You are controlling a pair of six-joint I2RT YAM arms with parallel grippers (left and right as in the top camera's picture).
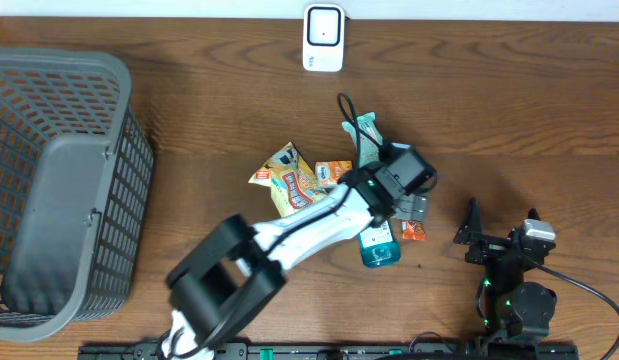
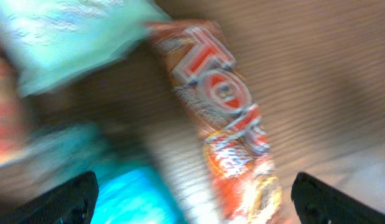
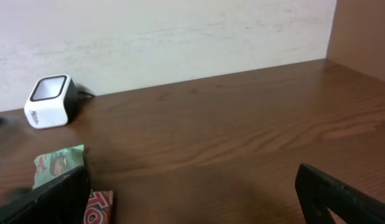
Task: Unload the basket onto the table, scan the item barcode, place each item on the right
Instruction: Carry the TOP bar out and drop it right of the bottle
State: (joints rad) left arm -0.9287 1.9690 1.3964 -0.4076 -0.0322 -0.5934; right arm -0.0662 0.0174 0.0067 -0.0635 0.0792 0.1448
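1 orange packet | lettering blurred, maybe "TO" | left claw spread wide

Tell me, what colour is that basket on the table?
The basket is grey all over, with open grid walls. The overhead view shows it best.

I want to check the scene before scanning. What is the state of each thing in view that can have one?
Left pincer: open, over the orange packet.
Right pincer: open, empty.
Basket: upright, nothing seen inside.
Scanner: standing at the far edge of the table, no item before it.
Orange packet: lying flat, not gripped.
Green packet: lying flat on the table.
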